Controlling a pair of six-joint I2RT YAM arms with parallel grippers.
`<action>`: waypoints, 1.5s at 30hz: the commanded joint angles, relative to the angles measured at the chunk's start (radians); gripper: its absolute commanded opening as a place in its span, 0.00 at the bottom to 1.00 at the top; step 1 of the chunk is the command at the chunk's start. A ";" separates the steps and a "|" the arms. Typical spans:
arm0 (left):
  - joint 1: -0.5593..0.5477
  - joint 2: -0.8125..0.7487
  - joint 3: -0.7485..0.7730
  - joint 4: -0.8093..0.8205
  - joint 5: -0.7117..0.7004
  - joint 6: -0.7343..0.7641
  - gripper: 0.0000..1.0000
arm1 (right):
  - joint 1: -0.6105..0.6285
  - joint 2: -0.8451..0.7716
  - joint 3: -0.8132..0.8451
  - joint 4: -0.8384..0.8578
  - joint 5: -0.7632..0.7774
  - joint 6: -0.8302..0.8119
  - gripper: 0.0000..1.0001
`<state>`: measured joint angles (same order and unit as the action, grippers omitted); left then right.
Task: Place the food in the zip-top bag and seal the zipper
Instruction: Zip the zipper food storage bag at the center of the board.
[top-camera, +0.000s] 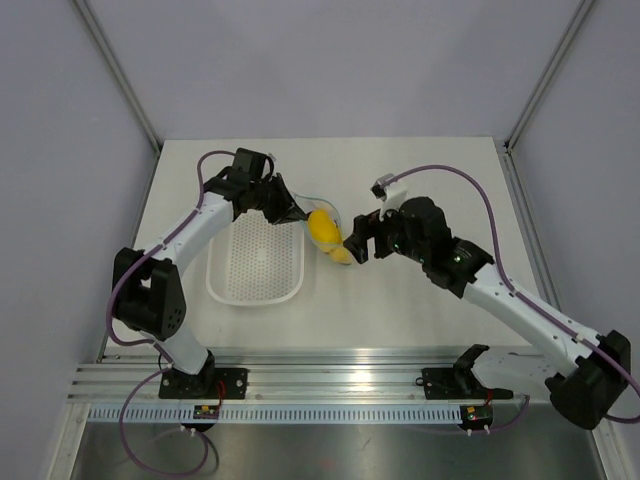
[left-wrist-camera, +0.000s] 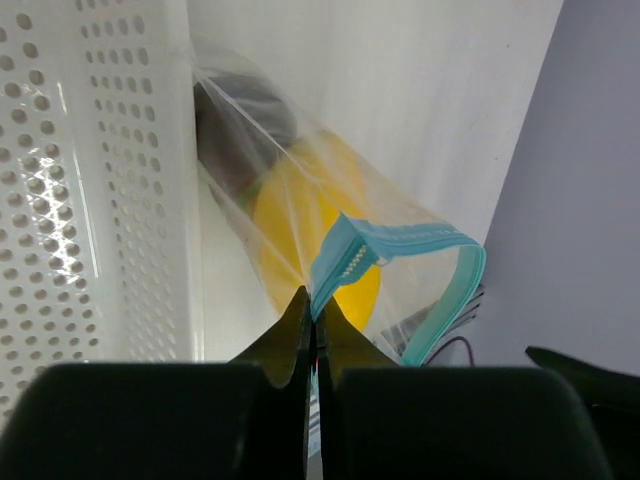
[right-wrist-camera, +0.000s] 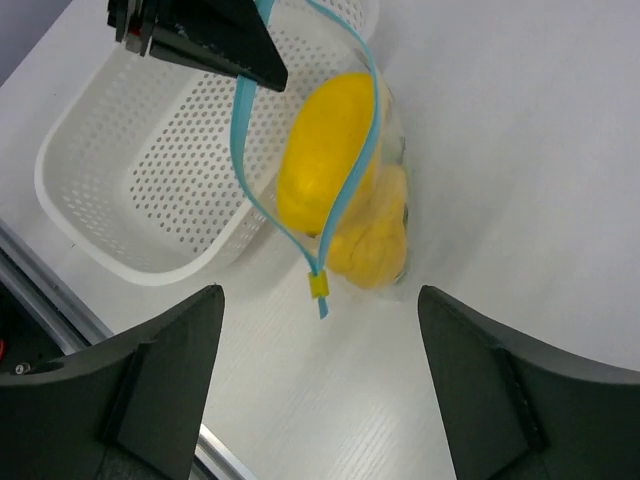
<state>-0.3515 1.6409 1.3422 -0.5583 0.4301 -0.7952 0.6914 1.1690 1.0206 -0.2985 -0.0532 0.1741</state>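
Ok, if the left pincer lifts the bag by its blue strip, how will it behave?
Probably floppy: the bag is thin clear film, pinched by the left pincer at one spot. The yellow fruits inside would likely sag it downward, and could spill, since the blue strip gapes open.

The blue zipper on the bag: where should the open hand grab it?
Probably the small yellow tab at the free end of the zipper, coming from the side of the right hand: the tab sticks out alone, and the left hand pinches the other end.
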 joint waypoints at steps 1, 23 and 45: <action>-0.001 0.023 0.080 0.046 0.047 -0.130 0.00 | 0.016 -0.086 -0.097 0.169 0.007 -0.094 0.84; -0.001 0.051 0.098 0.066 0.059 -0.154 0.00 | 0.014 0.007 -0.369 0.590 0.027 -0.151 0.48; 0.002 0.028 0.064 0.095 0.076 -0.164 0.00 | 0.016 0.061 -0.452 0.740 0.104 -0.096 0.28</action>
<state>-0.3523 1.7050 1.4128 -0.5201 0.4675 -0.9451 0.7006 1.2289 0.5751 0.3534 0.0185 0.0654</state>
